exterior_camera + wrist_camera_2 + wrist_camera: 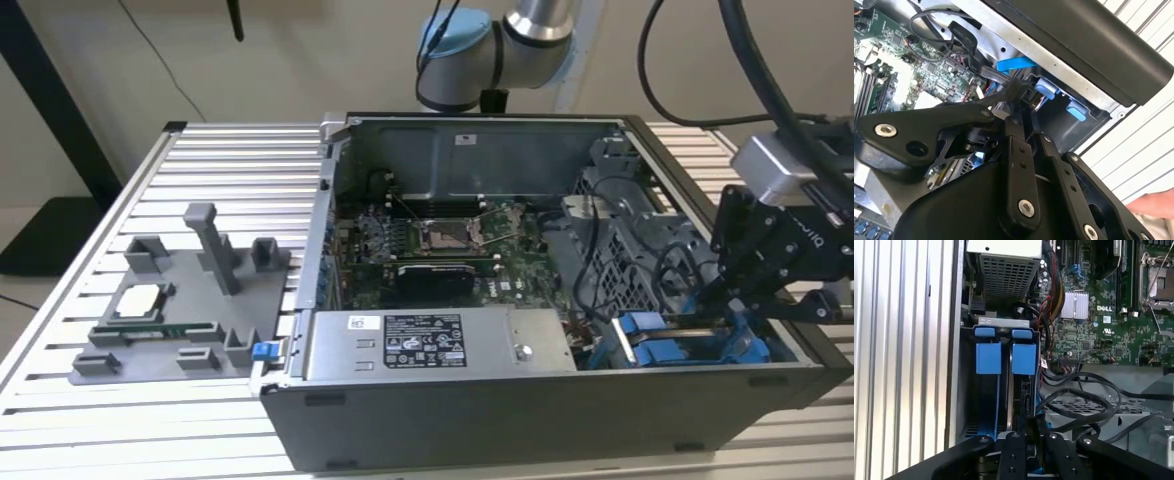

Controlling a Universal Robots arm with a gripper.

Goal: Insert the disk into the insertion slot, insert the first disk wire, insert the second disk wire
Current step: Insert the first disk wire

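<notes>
Exterior view: the tool (718, 298) reaches into the case (534, 420) on the exterior view's right, lower end tucked behind its wall and the blue fittings (654, 352) — no way to judge its grip. The arm (527, 35) runs off the top edge. In the first wrist view the tool's black links (1014, 455) cover the near end of the insertion slot (968, 390), and inside it's too dark to tell what's seated. Second wrist view — a hand (1154, 206), cut off by the edge.

Case (534, 430) on table (80, 430), claw (1031, 440) above insertion slot (999, 400)
</notes>
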